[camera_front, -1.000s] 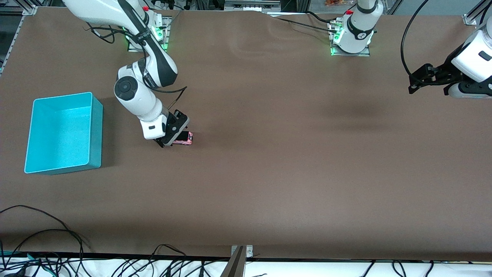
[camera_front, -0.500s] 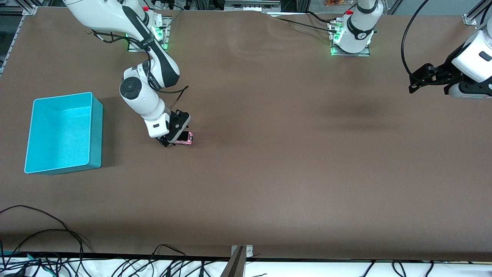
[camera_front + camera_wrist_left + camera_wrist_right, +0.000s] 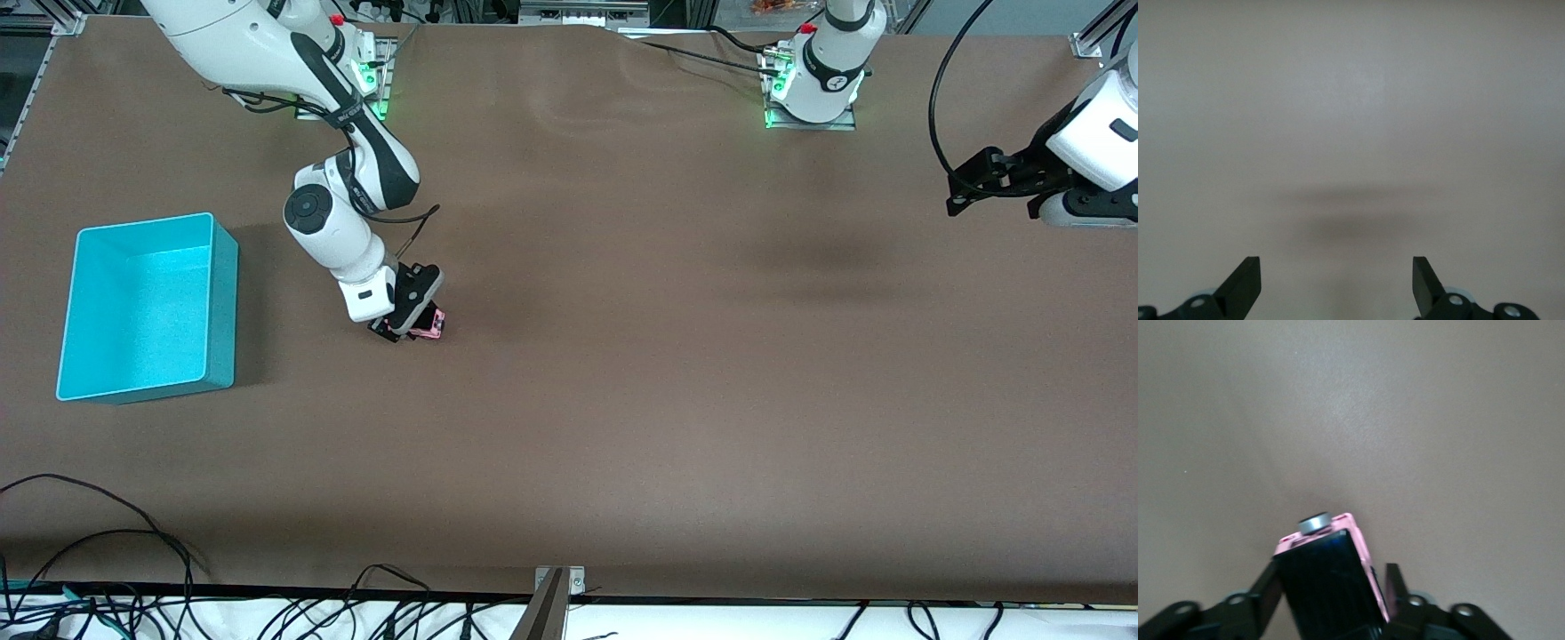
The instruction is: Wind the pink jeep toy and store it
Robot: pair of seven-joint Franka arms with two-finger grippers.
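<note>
**Ana:** Between the right gripper's (image 3: 1331, 587) fingers (image 3: 1268, 587) sits the pink jeep toy (image 3: 1331, 577). From the wrist, a finger presses against each flank of its black roof. A second back those fingers stood wide on either side of it; now they have drawn in onto the body.

**Ben:** Is it off the table (image 3: 622, 400) yet?

**Ana:** I cannot say for sure. In the front view the pink jeep toy (image 3: 433, 325) shows only as a pink sliver under the right gripper (image 3: 411, 322), at the same spot as before, toward the right arm's end of the table. It looks to be down on the surface. The wrist has tilted more upright over it.

**Ben:** So what does that give us?

**Ana:** My reading is that the grasp is just made and the winding comes next, likely by dragging the wheels along the table. Storing has not begun: the turquoise bin (image 3: 147, 307) is empty and well apart from the toy, closer to the table's end.

**Ben:** And the left arm?

**Ana:** It waits. The left gripper (image 3: 994, 184) hangs over the table's edge at its own end, jaws wide and holding nothing, and the left gripper (image 3: 1337, 283) sees only bare surface.

**Ben:** Any brands or writing?

**Ana:** None on the toy or the bin. The small marks on the arms are too small to read.
</note>
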